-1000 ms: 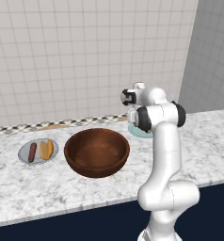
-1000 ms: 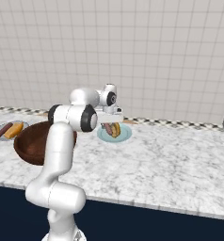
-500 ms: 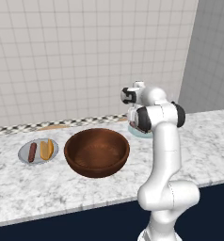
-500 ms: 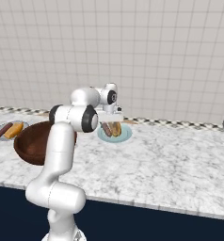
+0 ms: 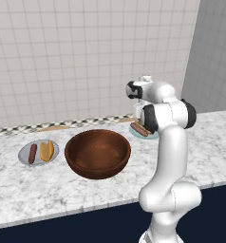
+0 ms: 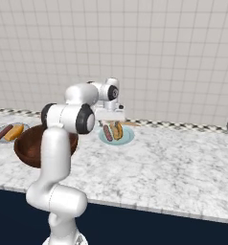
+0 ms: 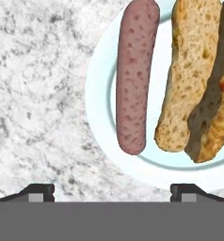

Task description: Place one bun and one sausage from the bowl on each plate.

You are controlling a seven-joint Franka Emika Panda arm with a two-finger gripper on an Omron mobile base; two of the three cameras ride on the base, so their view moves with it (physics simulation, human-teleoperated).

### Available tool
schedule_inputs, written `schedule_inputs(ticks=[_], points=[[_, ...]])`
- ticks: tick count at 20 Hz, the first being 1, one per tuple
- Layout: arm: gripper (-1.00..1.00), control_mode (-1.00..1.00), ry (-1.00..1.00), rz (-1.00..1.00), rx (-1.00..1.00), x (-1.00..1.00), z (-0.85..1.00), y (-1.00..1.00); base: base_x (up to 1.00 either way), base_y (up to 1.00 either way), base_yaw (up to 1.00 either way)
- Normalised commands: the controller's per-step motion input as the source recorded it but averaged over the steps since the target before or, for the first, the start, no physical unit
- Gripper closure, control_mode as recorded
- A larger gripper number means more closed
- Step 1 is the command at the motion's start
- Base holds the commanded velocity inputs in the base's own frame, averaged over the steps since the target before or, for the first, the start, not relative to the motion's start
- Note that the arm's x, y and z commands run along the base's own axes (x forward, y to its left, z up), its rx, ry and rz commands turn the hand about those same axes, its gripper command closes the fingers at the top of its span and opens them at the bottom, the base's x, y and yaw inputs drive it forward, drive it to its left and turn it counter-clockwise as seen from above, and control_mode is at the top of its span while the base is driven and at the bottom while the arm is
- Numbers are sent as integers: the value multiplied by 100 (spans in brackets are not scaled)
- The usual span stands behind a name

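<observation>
My gripper [image 6: 111,120] hangs just above the pale blue-green plate [image 6: 127,140], open, fingertips [image 7: 36,192] wide apart with nothing between them. On that plate [image 7: 102,103] a pinkish sausage [image 7: 132,75] lies beside a split bun [image 7: 194,80]. The dark reddish-brown bowl [image 5: 98,153] sits mid-counter and looks empty inside. Left of it, the grey plate [image 5: 24,154] holds a sausage [image 5: 32,153] and a bun [image 5: 47,151]. From the right base, the arm hides part of the bowl [image 6: 32,148].
All of this rests on a marble counter [image 6: 173,162] whose front edge is near the base. A tiled wall [image 5: 77,57] rises behind it, with a checkered strip at its foot. Bare counter stretches to the right of the blue-green plate.
The jaws have spread wide over the last second. The sausage that was at the fingers now lies free on the blue-green plate. The arm has lifted a little.
</observation>
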Motion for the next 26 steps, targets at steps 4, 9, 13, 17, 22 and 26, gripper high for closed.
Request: schedule_inputs(ticks=[4,9,13,17,22,26], points=[[-100,-100,-2,0,0,-97,90,0,0,0,0],[-100,-100,-17,0,0,-100,62,0,0,0,0],[-100,-100,-20,-4,1,-100,61,0,0,0,0],[-100,-100,-15,-5,5,-100,40,0,0,0,0],[-100,-100,-20,-15,0,-100,32,11,0,0,0],[-100,-100,-5,-18,0,-99,55,29,0,0,0]])
